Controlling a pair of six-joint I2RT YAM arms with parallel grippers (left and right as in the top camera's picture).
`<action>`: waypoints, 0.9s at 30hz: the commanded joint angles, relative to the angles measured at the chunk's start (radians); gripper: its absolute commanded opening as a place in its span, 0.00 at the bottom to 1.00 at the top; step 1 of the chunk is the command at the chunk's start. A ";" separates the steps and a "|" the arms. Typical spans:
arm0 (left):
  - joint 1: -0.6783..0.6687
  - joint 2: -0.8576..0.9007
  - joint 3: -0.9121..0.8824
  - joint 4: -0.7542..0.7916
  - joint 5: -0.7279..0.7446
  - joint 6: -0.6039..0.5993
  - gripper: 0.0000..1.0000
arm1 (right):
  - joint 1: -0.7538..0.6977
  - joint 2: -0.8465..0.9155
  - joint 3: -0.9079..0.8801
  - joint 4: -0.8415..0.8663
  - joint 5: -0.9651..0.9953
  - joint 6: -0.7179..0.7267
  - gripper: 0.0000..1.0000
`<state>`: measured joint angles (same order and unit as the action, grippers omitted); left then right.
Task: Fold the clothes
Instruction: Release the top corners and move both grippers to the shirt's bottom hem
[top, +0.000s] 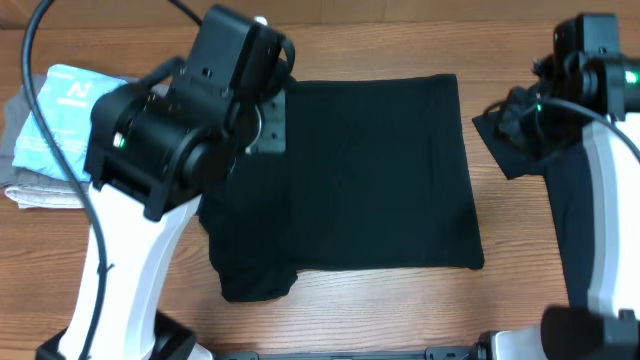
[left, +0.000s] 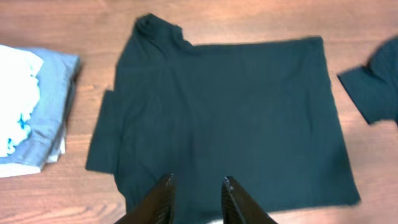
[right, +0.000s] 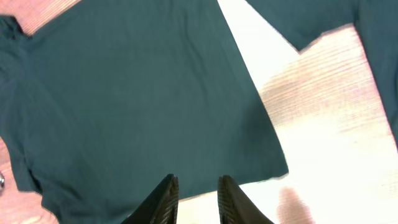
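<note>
**A:** Where does the shirt lie now?

**B:** The table (top: 400, 40) carries two black garments, one a T-shirt (top: 370, 170) flat in the middle. Its left side looks doubled over. I judge the step in hand is a fold across the body.

**A:** How to do it well?

**B:** Take one edge at its two corners, one arm for each. Lift low, lay it even on the opposite edge, then smooth it. The left jaws are a little parted and hold nothing, near one edge of the shirt. The right jaws are the same, parted and empty.

**A:** And the count?

**B:** One table and two arms. There are two black garments, the flat one and a second black piece (top: 515, 140) at the right. One pile of folded clothes (top: 50, 130) lies at the left, apart from the shirt. Its pieces I cannot count.
</note>
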<state>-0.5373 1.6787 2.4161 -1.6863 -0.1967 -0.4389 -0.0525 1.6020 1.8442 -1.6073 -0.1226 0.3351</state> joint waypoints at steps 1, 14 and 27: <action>-0.006 -0.056 -0.107 -0.003 0.041 -0.047 0.28 | -0.003 -0.097 -0.102 -0.011 0.009 0.033 0.26; -0.005 -0.251 -0.718 0.030 -0.076 -0.228 0.37 | -0.003 -0.223 -0.733 0.341 -0.044 0.138 0.36; 0.155 -0.369 -1.128 0.206 0.154 -0.122 0.63 | -0.003 -0.108 -0.882 0.611 -0.114 0.140 1.00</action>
<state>-0.4587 1.3884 1.3224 -1.5074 -0.1513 -0.6235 -0.0525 1.4879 0.9653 -1.0023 -0.2260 0.4709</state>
